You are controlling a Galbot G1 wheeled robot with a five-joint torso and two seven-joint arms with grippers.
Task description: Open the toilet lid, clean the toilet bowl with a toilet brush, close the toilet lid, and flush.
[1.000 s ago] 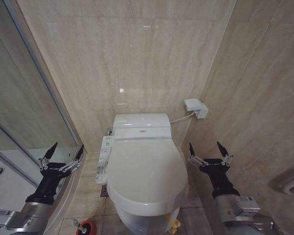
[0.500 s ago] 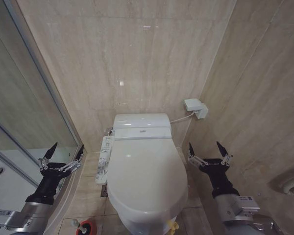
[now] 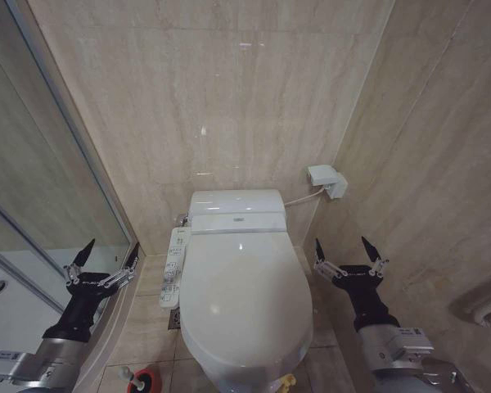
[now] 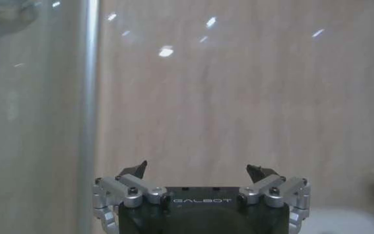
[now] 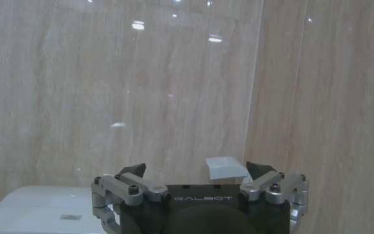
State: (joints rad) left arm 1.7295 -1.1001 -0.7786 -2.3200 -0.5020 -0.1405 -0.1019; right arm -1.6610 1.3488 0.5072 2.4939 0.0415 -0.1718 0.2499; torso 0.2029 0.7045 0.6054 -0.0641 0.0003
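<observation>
Narrow alcove, clad in beige marble-look wall tiles [image 3: 229, 98] on back and right sides, with small ceiling-light reflections on the glossy surface. Glass shower partition [image 3: 41, 172] with metal frame along left of frame; white shower tray [image 3: 4, 315] at lower left. White wall box [image 3: 326, 180] with cable at centre right. Beige floor tiles [image 3: 147, 327] at bottom. Ribbed hose [image 3: 487, 309] at lower right edge.

Head camera looks down at the toilet lid [image 3: 244, 299]; both wrist cameras face the wall [image 4: 239, 97].
</observation>
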